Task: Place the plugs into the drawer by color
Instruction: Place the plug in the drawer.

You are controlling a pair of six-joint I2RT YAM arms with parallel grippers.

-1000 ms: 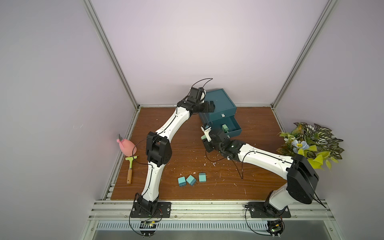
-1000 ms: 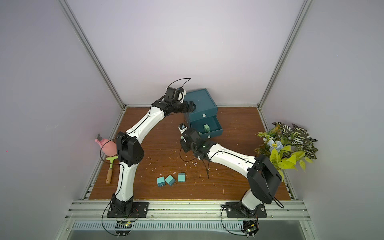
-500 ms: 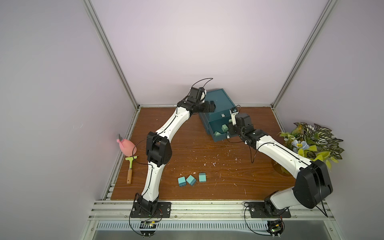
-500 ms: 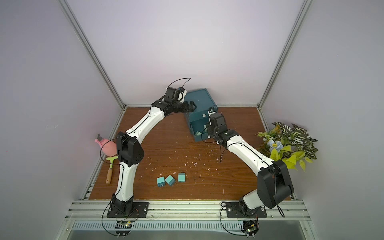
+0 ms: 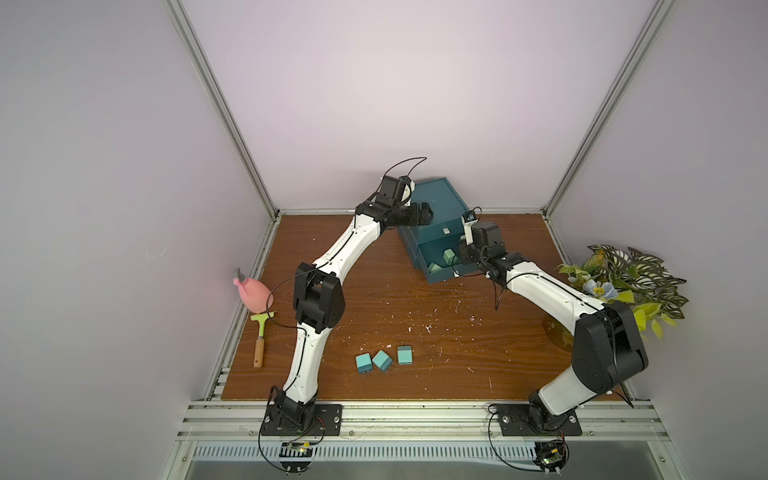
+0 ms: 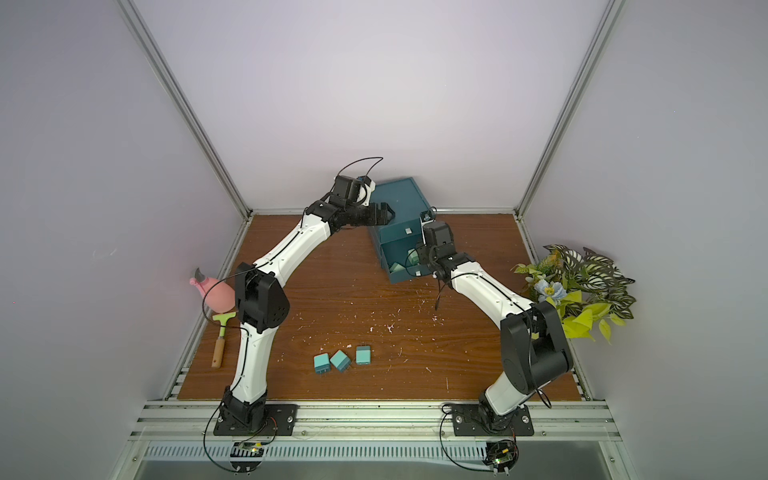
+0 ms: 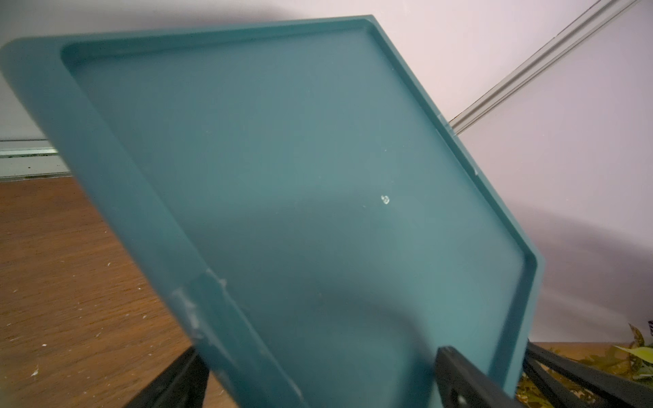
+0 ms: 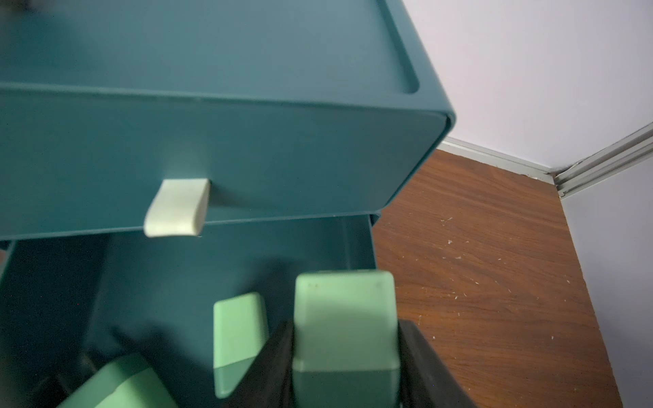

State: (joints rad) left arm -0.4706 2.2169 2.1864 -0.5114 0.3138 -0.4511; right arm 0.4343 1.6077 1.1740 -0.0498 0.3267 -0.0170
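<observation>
Right end effector [image 8: 346,381] swung to the drawer [image 8: 176,268]; green plug [image 8: 344,318] now above it.

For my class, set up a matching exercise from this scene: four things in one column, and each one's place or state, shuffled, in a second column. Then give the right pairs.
Column A
1. held green plug
2. three turquoise plugs
3. top drawer
4. plant

Column B
a. shut
b. at the table's edge, beside the right arm
c. gripped in the right tool, over the open drawer
d. lying in a row on the table, near the front

Pairs: 1-c, 2-d, 3-a, 4-b
</observation>
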